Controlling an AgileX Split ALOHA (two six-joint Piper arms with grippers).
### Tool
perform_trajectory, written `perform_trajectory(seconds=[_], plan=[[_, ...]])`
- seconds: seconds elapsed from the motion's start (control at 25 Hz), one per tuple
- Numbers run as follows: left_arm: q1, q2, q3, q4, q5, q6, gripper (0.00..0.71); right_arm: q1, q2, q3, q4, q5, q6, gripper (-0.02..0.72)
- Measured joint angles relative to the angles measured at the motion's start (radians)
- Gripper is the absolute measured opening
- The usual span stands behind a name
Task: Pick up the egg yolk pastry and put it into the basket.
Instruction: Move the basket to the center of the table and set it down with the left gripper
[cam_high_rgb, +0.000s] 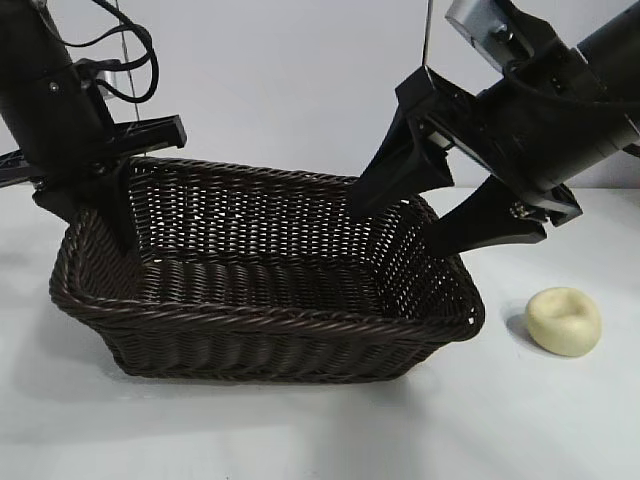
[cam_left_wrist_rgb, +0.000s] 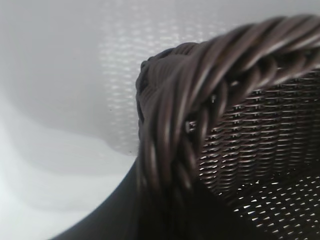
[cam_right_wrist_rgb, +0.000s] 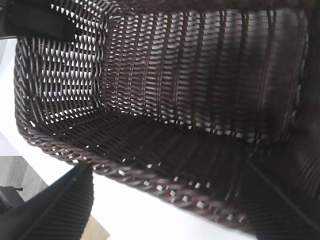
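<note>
The egg yolk pastry (cam_high_rgb: 564, 320), a small pale yellow bun with a dimpled top, lies on the white table to the right of the basket. It shows in neither wrist view. The dark brown wicker basket (cam_high_rgb: 270, 318) stands at the middle of the table. My left gripper (cam_high_rgb: 100, 225) is shut on the braided rim (cam_left_wrist_rgb: 200, 100) at the basket's left end, and one dark finger (cam_left_wrist_rgb: 100, 220) lies outside the wall. My right gripper (cam_high_rgb: 395, 232) hangs open over the basket's right end with nothing between its fingers (cam_right_wrist_rgb: 55, 210), left of the pastry and higher than it.
The white table (cam_high_rgb: 560, 420) runs around the basket, with bare room in front and to the right of the pastry. In the right wrist view the basket's woven floor (cam_right_wrist_rgb: 200, 75) holds nothing, and the left gripper (cam_right_wrist_rgb: 40, 22) shows at the far end.
</note>
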Motion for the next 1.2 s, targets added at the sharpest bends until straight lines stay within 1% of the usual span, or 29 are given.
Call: perform_trajectory(seconds=[0.48, 0.76, 1.2], plan=[[0.000, 0.000, 0.000, 0.000, 0.008, 0.051, 0.097, 0.000, 0.000, 0.000, 0.000, 0.002, 0.004, 0.579], [0.000, 0.002, -0.001, -0.046, 0.001, 0.080, 0.097, 0.000, 0.000, 0.000, 0.000, 0.002, 0.005, 0.579], [0.000, 0.088, -0.030, -0.076, 0.008, 0.075, 0.097, 0.000, 0.000, 0.000, -0.010, 0.021, 0.005, 0.579]])
